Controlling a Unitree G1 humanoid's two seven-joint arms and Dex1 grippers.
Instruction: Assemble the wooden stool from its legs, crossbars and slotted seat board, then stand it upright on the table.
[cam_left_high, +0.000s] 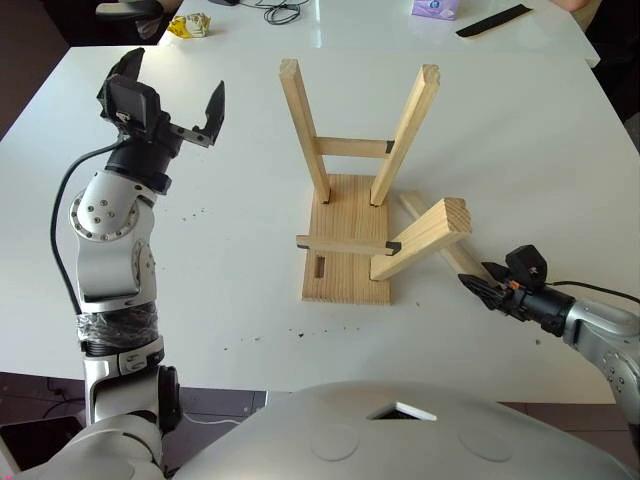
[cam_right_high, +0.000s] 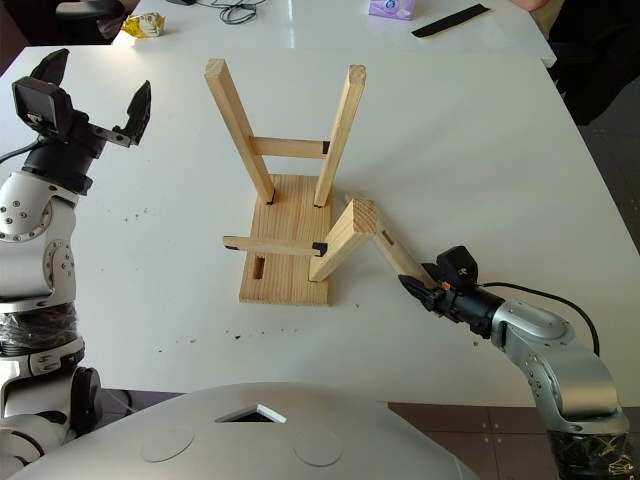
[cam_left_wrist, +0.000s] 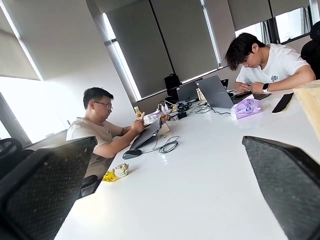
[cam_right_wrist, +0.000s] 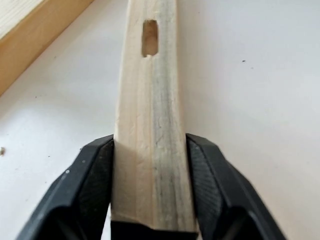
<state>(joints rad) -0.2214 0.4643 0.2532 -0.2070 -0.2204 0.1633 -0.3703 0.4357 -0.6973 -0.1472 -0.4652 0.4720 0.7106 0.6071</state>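
White bench (cam_left_high: 520, 130) with the partly built stool. The slotted seat board (cam_left_high: 350, 278) lies flat at the centre. Two legs (cam_left_high: 304, 130) stand upright at its far end, joined by a crossbar (cam_left_high: 352, 147). A third leg (cam_left_high: 425, 238) leans tilted over the board's near right corner, and a second crossbar (cam_left_high: 345, 245) runs from it across the board. The fourth leg (cam_right_wrist: 150, 100) lies flat on the bench to the right of the board. The right gripper (cam_right_wrist: 150, 142) has its jaws clamped on this leg's near end. The left gripper (cam_left_high: 173, 82) is raised over the bench's left side, jaws wide apart and holding nothing.
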